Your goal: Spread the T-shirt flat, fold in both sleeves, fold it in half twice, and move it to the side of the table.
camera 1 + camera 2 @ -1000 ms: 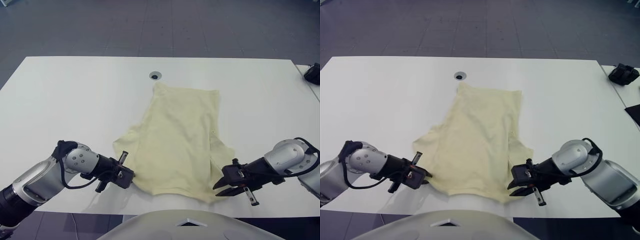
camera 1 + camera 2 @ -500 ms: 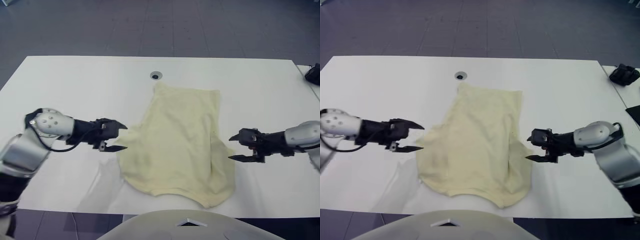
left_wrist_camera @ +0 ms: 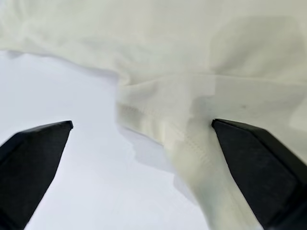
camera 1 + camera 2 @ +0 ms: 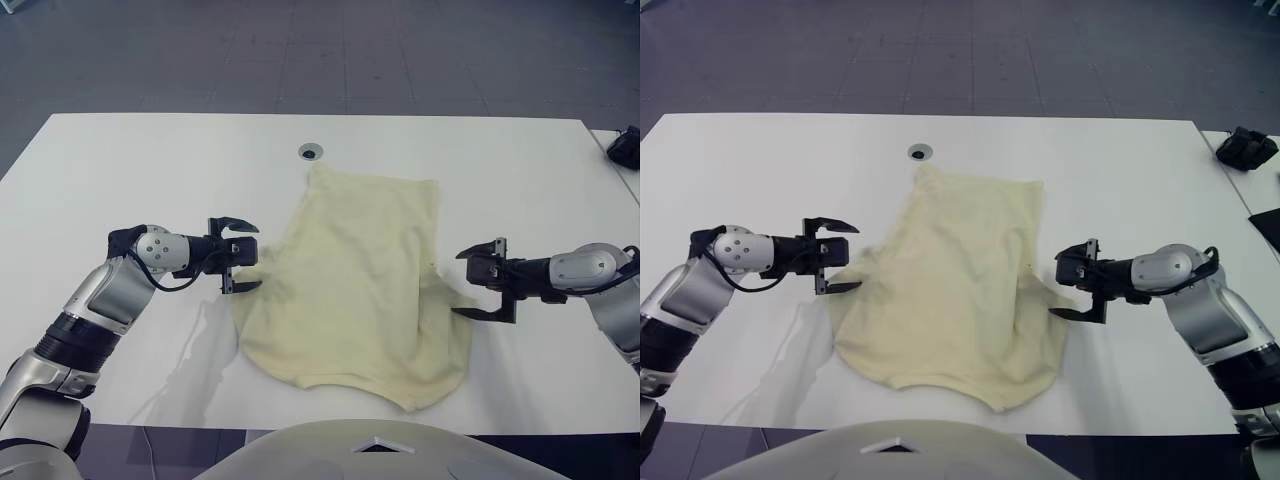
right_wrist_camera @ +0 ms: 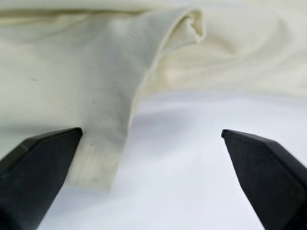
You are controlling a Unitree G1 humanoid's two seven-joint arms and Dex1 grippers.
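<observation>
The pale yellow T-shirt [image 4: 355, 280] is lying in the middle of the frame on the white worktop [image 4: 150, 170]. It is rumpled rather than flat. Its narrower end is pointing toward the upper centre, stopping just short of a small round hole [image 4: 311, 151] in the worktop, and its wider end is spreading out toward the lower edge of the frame.

Left of centre, the left gripper [image 4: 243, 256] is hovering just beside the shirt's left edge, where a sleeve is bulging outward. Its jaws are standing wide apart and holding nothing. In the left wrist view, the two dark fingers [image 3: 33, 163] are framing a stitched, creased hem with bare worktop next to it.

Right of centre, the right gripper [image 4: 470, 283] is likewise spread wide and holding nothing, facing the shirt's right edge at about the same height in the frame. One tip is sitting right at the folded-over sleeve, though I cannot tell whether it is touching the cloth. From the right wrist, a doubled hem is lying just ahead of one finger [image 5: 38, 167], curling over at its far end.

A dark object [image 4: 625, 147] is sitting at the far right edge, well apart from the shirt.
</observation>
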